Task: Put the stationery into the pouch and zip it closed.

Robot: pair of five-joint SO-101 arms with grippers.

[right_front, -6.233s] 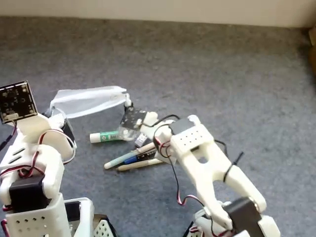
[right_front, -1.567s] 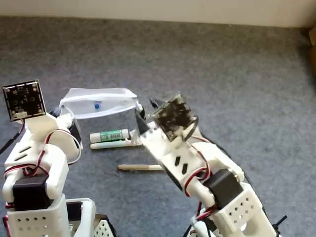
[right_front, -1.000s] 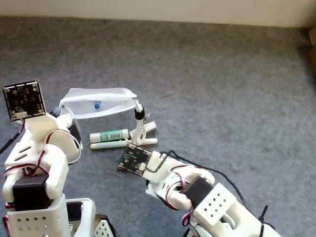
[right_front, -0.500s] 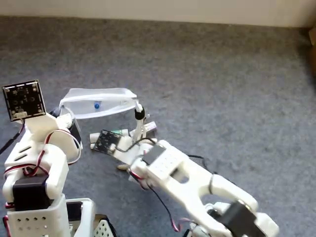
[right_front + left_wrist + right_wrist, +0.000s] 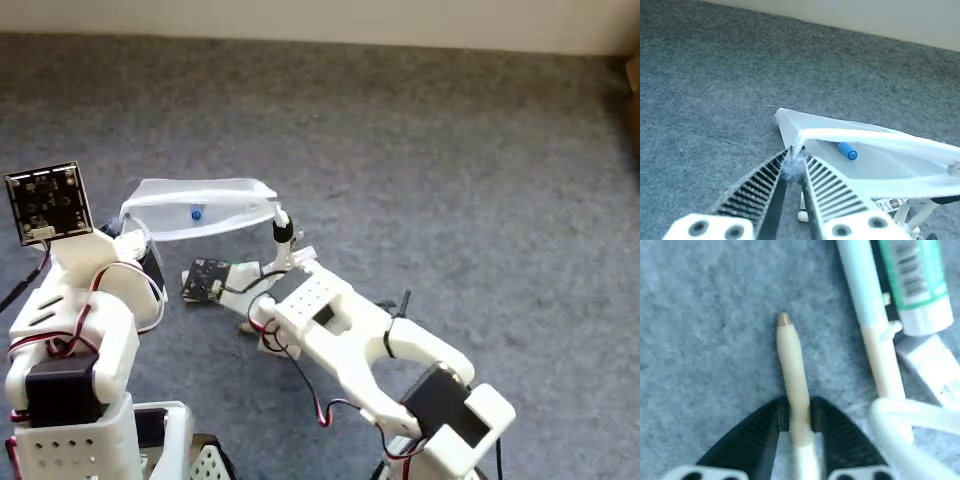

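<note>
My left gripper (image 5: 794, 162) is pinched tight on the end corner of the pouch (image 5: 875, 165), with the zipper edge caught between the ribbed fingers. The left wrist camera gives that grip close up. Just past my fingertips it also shows a blue pen (image 5: 846, 151) lying inside the translucent pouch, whose two zipper edges are parted. The high camera adds the pouch's whole length, running away from my left hand toward my right. By the pouch's far end, close to my right wrist, stands a white forked piece (image 5: 283, 235) with a dark tip; I cannot tell what it is. My right gripper (image 5: 798, 412) is down at the carpet (image 5: 480, 170), its jaws narrowed to the width of the cream pen (image 5: 791, 355) and set against both its sides. The pen lies flat, its tan tip pointing straight ahead of my fingers. On the pouch side of that hand, near the cream pen but apart from it, lies a pale blue pen (image 5: 865, 300), and the glue stick (image 5: 912, 285) lies right alongside that. From above, my right forearm stretches across this cluster. Past my right arm the grey carpet runs wide to the pale wall strip (image 5: 350, 20) at the far edge, with a brown object (image 5: 634, 100) at the right border.
</note>
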